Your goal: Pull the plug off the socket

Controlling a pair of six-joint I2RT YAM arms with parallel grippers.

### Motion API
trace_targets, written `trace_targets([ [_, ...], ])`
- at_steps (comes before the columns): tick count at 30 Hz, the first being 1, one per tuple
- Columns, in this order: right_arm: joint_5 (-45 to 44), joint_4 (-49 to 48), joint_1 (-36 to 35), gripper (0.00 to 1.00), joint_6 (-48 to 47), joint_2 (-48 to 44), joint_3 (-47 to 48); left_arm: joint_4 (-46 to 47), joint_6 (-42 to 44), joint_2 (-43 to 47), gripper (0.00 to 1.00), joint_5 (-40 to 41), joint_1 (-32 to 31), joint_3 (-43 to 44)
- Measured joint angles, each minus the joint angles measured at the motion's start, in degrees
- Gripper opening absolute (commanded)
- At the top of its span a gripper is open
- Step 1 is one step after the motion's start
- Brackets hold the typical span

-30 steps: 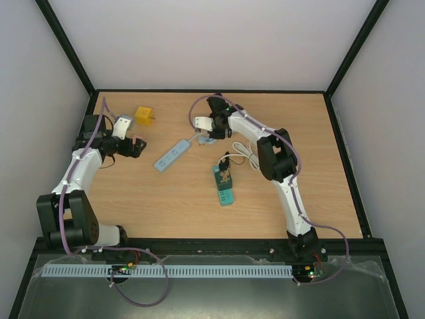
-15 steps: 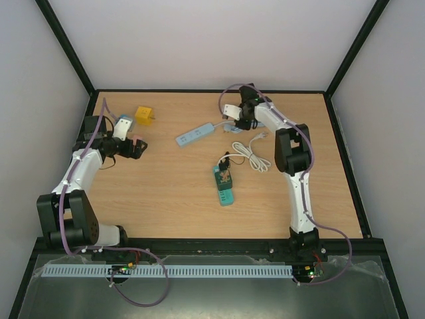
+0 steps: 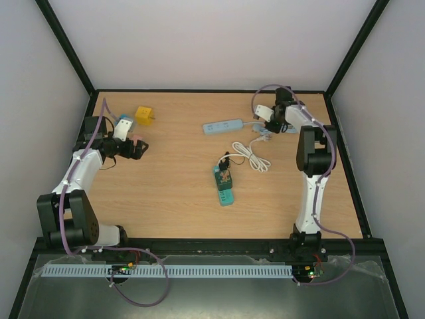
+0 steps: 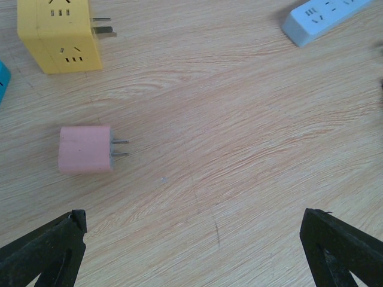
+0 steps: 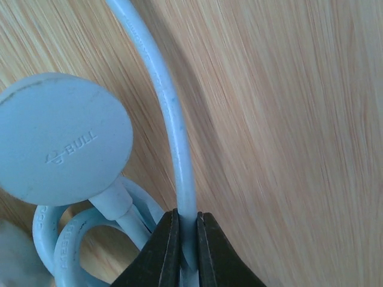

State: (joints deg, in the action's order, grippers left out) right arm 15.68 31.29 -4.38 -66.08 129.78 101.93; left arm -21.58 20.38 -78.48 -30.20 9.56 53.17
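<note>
Top external: strip point(image 3: 222, 126) lies far centre on the table point(image 3: 186, 193), right end effector point(image 3: 269, 121) just right of it. Left wrist: left end effector point(image 4: 192, 218) spread wide near a pink plug point(image 4: 85, 149). Right wrist: right end effector pinches the cable point(image 5: 173, 119) beside a round plug point(image 5: 63, 137).

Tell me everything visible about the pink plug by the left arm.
The pink plug is a matte, plastic-looking block with rounded edges and two bare metal prongs. It lies flat on the wooden table, prongs pointing sideways, unplugged, apart from the yellow socket cube. Nothing touches it; the left gripper hangs open, clear of it.
</note>
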Motion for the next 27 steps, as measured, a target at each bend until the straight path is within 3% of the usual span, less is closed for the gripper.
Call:
trace_targets([
  [9,0.3,-2.3,8.4,0.17,-2.6,-2.3,-4.2,0.0,0.2,0.0,0.99,-0.7,0.0,0.0],
  [16,0.0,-2.6,11.3,0.55,-3.0,-3.9,-5.7,0.0,0.4,0.0,0.99,-1.4,0.0,0.0],
  [27,6.8,4.3,11.5,0.89,-0.5,-12.7,-10.0,-1.3,2.5,2.6,0.99,-3.5,0.0,0.0],
])
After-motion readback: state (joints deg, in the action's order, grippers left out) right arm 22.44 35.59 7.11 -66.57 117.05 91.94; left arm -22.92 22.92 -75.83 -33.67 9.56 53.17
